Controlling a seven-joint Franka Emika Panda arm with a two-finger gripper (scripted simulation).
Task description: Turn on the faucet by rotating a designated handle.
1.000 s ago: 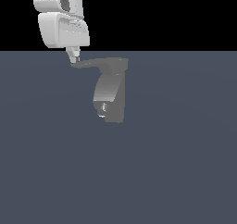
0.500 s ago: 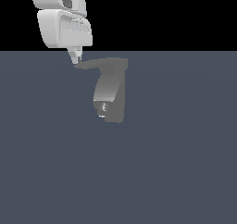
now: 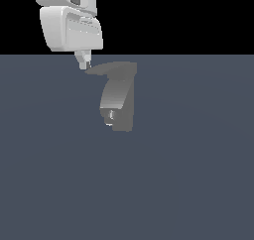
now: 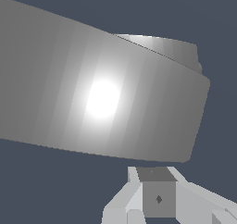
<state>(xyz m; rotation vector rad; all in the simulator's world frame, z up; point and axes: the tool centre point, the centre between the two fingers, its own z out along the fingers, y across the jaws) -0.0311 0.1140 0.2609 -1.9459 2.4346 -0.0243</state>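
Handle (image 3: 110,69) has swung right as the pincer (image 3: 85,63) pushes its tip; faucet (image 3: 118,102) opening, pincer spread unclear.

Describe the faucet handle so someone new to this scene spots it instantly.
Find the small matte grey boxy faucet standing alone on the flat slate-blue floor, just below the white robot arm. Across its top lies the thin dark-grey handle, tapering to a point toward the exterior view's left. Like the curved lighter-grey spout below, it is curved, arching down toward its tip.
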